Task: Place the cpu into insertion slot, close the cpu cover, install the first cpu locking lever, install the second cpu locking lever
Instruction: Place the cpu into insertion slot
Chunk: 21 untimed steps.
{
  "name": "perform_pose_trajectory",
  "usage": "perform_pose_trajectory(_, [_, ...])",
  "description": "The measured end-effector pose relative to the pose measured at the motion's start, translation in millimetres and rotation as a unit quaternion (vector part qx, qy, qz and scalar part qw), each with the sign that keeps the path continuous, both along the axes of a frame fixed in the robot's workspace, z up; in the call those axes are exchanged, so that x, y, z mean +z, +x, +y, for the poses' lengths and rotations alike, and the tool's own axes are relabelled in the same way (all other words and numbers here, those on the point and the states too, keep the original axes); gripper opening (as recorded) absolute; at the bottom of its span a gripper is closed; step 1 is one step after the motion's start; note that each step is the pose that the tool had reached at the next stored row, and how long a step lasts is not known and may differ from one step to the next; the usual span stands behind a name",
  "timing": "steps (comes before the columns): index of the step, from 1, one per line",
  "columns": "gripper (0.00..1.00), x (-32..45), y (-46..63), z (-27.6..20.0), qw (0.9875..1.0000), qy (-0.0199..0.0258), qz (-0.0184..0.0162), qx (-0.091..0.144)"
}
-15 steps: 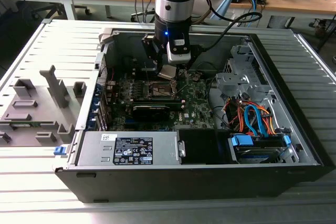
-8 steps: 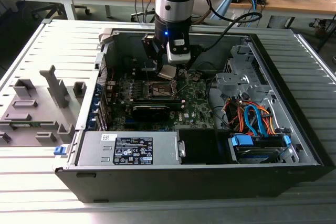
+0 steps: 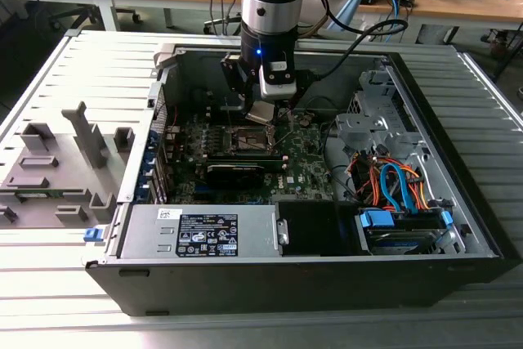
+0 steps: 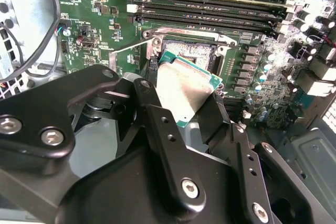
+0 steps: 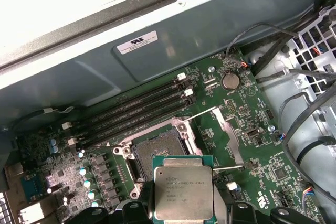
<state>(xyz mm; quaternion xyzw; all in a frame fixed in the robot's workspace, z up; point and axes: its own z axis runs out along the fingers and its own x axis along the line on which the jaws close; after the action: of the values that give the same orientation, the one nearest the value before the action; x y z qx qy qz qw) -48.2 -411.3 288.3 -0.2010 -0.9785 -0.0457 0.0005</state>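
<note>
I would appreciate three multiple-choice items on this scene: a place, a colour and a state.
1. The motherboard is: A green; B red; C white.
2. The insertion slot is: A covered; B holding a chip; C uncovered and empty.
3. The cpu is: A lying on the motherboard; B held in the gripper above the board; C seated in the insertion slot.
Answers: A, green in both wrist views; C, the bare recess shows in the first wrist view; B, the gripper clamps its edges in the second wrist view.
</note>
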Motion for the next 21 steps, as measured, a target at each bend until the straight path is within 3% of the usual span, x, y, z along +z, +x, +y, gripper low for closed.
perform_pose_trajectory(21, [0.54,0.0,0.0,0.0,1.0,0.0,0.0,-0.006])
